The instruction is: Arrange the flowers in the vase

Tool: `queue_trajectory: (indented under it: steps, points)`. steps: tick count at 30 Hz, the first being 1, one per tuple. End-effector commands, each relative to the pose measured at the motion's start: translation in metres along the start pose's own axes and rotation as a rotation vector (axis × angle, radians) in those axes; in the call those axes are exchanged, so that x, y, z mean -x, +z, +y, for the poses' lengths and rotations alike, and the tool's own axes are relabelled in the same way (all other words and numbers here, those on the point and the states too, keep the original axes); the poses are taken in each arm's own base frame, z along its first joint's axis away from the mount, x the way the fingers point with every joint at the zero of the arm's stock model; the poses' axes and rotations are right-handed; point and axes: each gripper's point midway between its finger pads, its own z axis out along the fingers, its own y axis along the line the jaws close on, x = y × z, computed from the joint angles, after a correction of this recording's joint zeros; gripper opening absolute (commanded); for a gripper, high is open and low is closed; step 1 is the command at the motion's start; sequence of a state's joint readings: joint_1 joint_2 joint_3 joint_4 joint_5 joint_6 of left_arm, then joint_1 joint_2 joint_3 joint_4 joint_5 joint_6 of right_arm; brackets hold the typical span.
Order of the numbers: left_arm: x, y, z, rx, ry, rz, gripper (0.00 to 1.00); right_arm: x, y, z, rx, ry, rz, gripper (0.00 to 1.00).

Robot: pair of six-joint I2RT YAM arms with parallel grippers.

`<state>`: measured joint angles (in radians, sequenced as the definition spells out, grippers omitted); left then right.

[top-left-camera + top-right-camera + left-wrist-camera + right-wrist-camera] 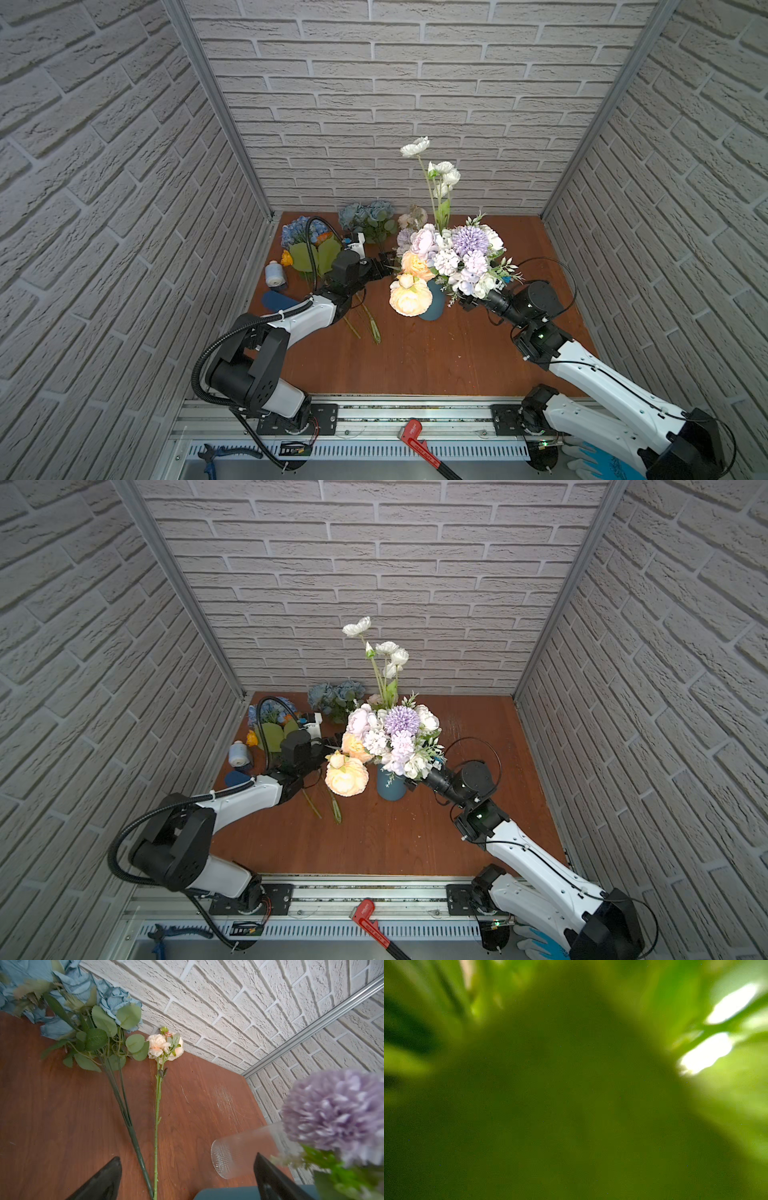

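A teal vase [432,307] [390,789] holds a full bunch of lilac, white and cream-peach flowers [453,257] [399,737]. Tall white blooms [442,174] rise behind it. My left gripper [384,266] [188,1157] hangs open just left of the bunch, above two stems on the table: dusty-blue roses [83,991] and a cream-peach rose [164,1047]. My right wrist [503,305] reaches in from the right. Its gripper is buried under the blooms, and blurred green leaves [571,1084] fill the right wrist view. Blue hydrangea [297,230] and orange blooms [286,257] lie at the back left.
A clear ribbed glass vase [239,1155] stands beside the teal one. A small pale bottle [275,274] and a dark blue oval piece [276,300] sit at the table's left edge. Brick walls close three sides. A red wrench [419,440] and blue pliers [212,457] lie on the front rail.
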<state>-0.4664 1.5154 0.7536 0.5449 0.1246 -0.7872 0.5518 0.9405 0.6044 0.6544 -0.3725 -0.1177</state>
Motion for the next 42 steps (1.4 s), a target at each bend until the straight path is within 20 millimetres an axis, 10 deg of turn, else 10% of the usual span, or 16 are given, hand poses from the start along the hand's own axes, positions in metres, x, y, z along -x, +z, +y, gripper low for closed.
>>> queue_trajectory:
  steps: [1, 42]
  points:
    - [0.018, 0.009, -0.024, -0.107, 0.005, -0.05, 0.98, 0.048, -0.005, -0.008, -0.058, -0.152, -0.226, 0.06]
    - [-0.023, 0.03, -0.073, -0.243, 0.016, 0.042, 0.97, -0.057, -0.006, -0.018, -0.154, 0.015, 0.004, 0.06]
